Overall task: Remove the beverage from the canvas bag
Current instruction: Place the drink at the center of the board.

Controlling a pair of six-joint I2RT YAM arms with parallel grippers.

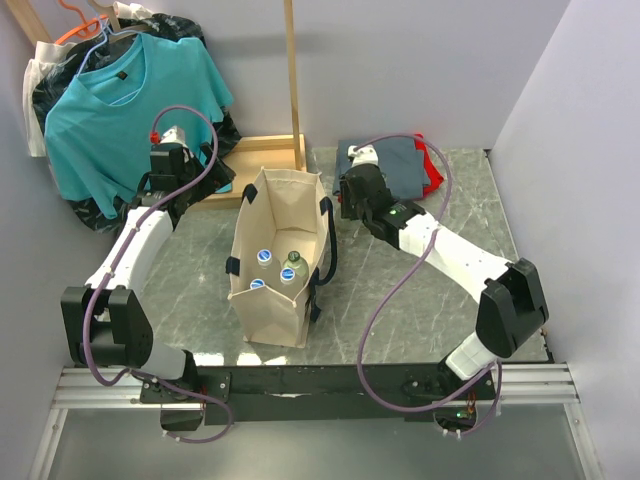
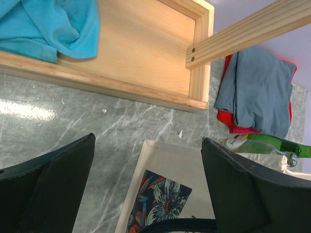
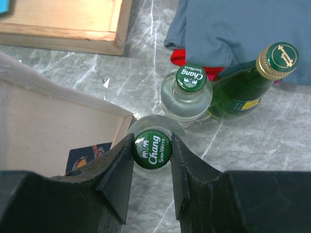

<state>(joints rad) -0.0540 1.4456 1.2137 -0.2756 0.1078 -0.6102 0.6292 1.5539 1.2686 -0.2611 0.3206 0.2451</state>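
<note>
The clear glass soda bottle with a green Chang cap [image 3: 152,149] is held in the air just outside the far right corner of the tall beige canvas bag [image 3: 58,121]. The right gripper [image 3: 152,145] is pinching the bottle's cap between its two black fingers. Just beyond, a second clear Chang bottle [image 3: 187,94] is touching a green glass bottle with a gold cap [image 3: 245,85], near folded grey cloth [image 3: 233,29]. The left gripper [image 2: 148,145] is hovering with its fingers spread, to the left of the bag, near a wooden tray [image 2: 146,48].
</note>
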